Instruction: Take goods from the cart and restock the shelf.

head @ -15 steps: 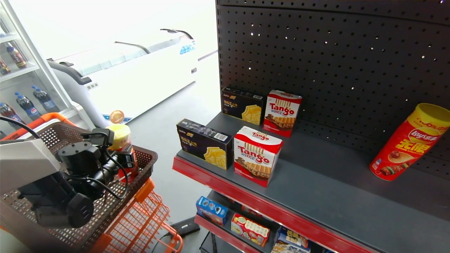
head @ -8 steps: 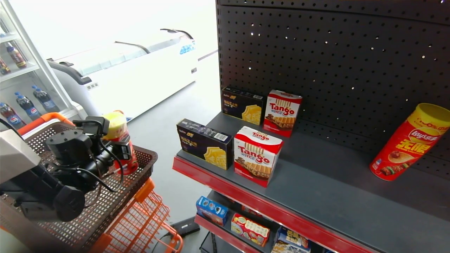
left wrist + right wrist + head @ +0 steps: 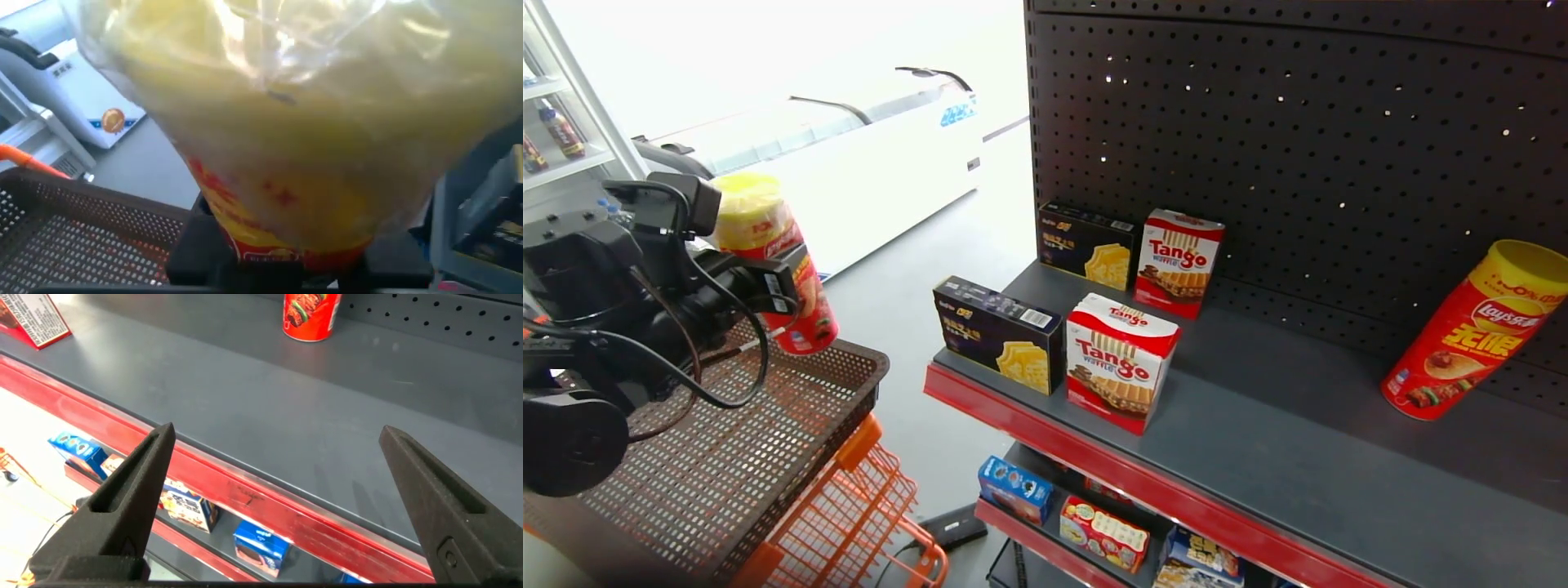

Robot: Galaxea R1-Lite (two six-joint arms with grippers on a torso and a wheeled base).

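So my left tool (image 3: 786,287) has the chip can (image 3: 772,261) clamped around its lower half, fingers pressed against the can's sides. The can's long axis is close to upright but tilted: the yellow lid is on top and leans back toward my wrist, and the red base points down and away from it, toward the shelf (image 3: 1258,441). The base hangs just above the far rim of the cart basket (image 3: 768,425) under the tool, and as far as I can tell it isn't touching the mesh. From the left wrist camera the lid end is right up against the lens, with the red body running down between the fingers.

My right tool (image 3: 282,506) is spread wide with nothing between the fingers. It hangs over the front of the shelf, with the grey deck and red lip directly beneath it. Beyond its fingertips, well apart, a second can (image 3: 1474,331) stands lid-up in front of the pegboard (image 3: 1298,147). Off to the side of the right tool nearest my left tool, four boxes (image 3: 1119,359) stand on the same deck, in two rows.
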